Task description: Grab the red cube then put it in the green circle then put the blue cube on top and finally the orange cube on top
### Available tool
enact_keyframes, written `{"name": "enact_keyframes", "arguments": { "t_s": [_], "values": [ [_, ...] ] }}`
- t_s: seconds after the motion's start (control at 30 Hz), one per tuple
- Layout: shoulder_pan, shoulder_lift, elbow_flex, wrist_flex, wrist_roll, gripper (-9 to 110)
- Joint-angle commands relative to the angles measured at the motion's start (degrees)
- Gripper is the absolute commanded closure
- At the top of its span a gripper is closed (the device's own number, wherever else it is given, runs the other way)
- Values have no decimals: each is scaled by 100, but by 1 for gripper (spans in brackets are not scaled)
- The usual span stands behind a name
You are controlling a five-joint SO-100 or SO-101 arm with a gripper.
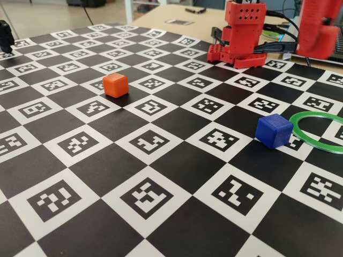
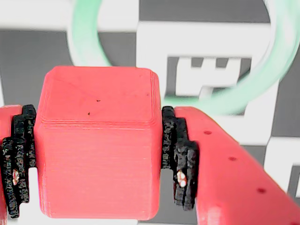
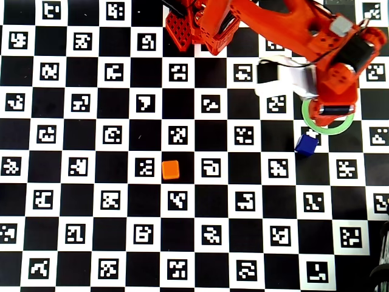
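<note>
The red cube (image 2: 98,140) fills the wrist view, clamped between the black pads (image 2: 180,159) of my gripper (image 2: 99,161), which is shut on it. The green circle (image 2: 243,96) lies on the board beyond the cube. In the overhead view my gripper (image 3: 330,112) hangs over the green circle (image 3: 328,132) and hides the red cube. The blue cube (image 1: 274,130) sits just left of the green circle (image 1: 316,131), touching its rim or nearly so. Far to the left the orange cube (image 1: 115,84) stands alone; overhead it is the orange cube (image 3: 171,169).
A black-and-white checkerboard mat (image 1: 161,176) with printed markers covers the table. The red arm base (image 1: 238,37) stands at the back edge with cables beside it. A black object (image 1: 5,35) sits at the far left edge.
</note>
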Motion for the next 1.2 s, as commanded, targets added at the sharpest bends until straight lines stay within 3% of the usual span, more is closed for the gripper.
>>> {"name": "enact_keyframes", "arguments": {
  "t_s": [0.0, 1.17],
  "values": [
    [-149, 35, -642, -114, 193, 96],
    [-694, -773, 1775, -2250, 562, 96]
  ]
}}
